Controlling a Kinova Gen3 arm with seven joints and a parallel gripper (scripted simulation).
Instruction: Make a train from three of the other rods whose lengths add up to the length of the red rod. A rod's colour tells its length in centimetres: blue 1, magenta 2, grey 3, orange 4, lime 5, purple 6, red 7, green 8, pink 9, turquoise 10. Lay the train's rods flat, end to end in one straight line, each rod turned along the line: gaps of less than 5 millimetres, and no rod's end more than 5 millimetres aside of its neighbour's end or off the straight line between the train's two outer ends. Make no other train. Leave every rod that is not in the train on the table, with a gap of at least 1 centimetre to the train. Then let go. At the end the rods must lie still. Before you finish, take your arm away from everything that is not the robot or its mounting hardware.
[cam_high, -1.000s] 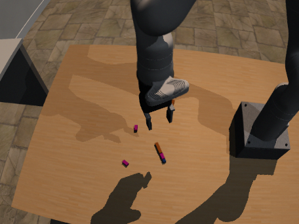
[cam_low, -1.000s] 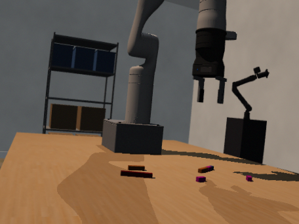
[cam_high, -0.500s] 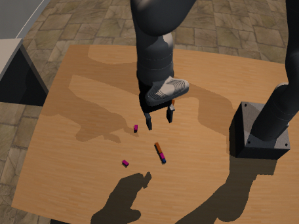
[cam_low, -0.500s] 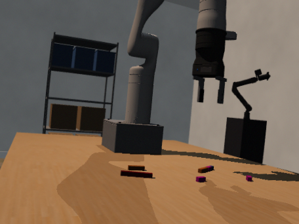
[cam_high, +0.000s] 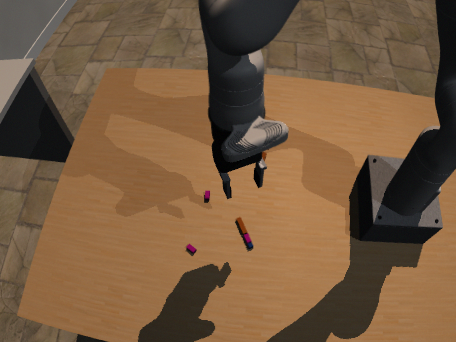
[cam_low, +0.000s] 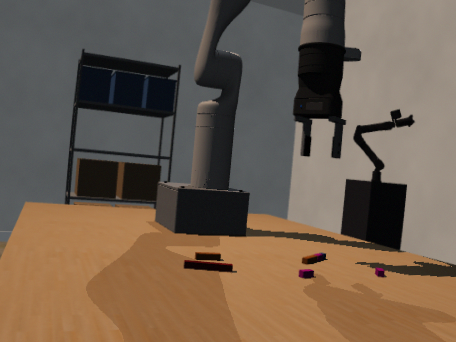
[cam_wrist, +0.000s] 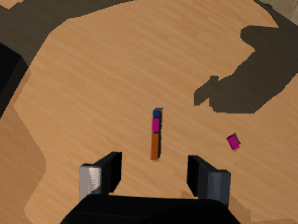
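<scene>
A short train lies flat on the wooden table: an orange rod (cam_high: 241, 225), a magenta rod (cam_high: 246, 237) and a blue rod (cam_high: 249, 245), end to end in one line. It also shows in the wrist view (cam_wrist: 156, 132) and in the exterior view (cam_low: 314, 258). My gripper (cam_high: 243, 184) (cam_low: 320, 149) (cam_wrist: 154, 167) is open and empty, well above the table, a little behind the train's orange end. The red rod (cam_low: 208, 266) lies apart near the arm's base, with a second orange rod (cam_low: 208, 256) beside it. In the top view the arm hides the red rod.
Two loose magenta rods lie apart from the train, one (cam_high: 207, 196) to its far left and one (cam_high: 191, 248) to its near left. The arm's dark base block (cam_high: 397, 200) stands at the table's right. A shelf (cam_low: 122, 130) stands off the table.
</scene>
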